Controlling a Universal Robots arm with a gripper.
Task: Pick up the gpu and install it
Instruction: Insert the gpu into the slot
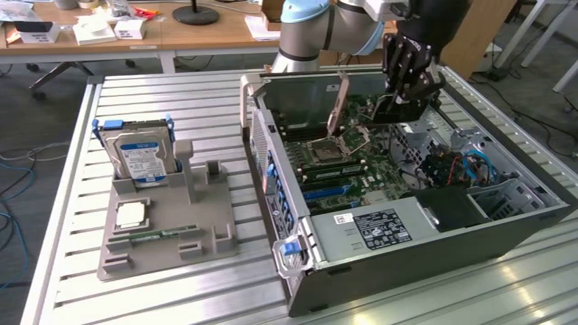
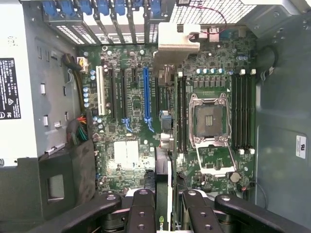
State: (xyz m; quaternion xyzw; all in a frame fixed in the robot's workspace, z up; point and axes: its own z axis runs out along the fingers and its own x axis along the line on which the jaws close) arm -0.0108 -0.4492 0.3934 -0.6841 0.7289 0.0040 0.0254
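Gripper clamped on gpu; card edge-on, faces hidden, near end cut off; motherboard beyond, inside open case.

The gpu clamped in the pincer is seen edge-on in the wrist view, its faces out of sight and its near end cut off by the picture's edge, and it covers the strip of motherboard straight ahead of the pincer. In the exterior view the gpu cannot be told apart from the dark pincer tips, and the arm above the pincer is cut by the picture's edge. Print on the power supply label, well apart from the pincer, is too small to read.
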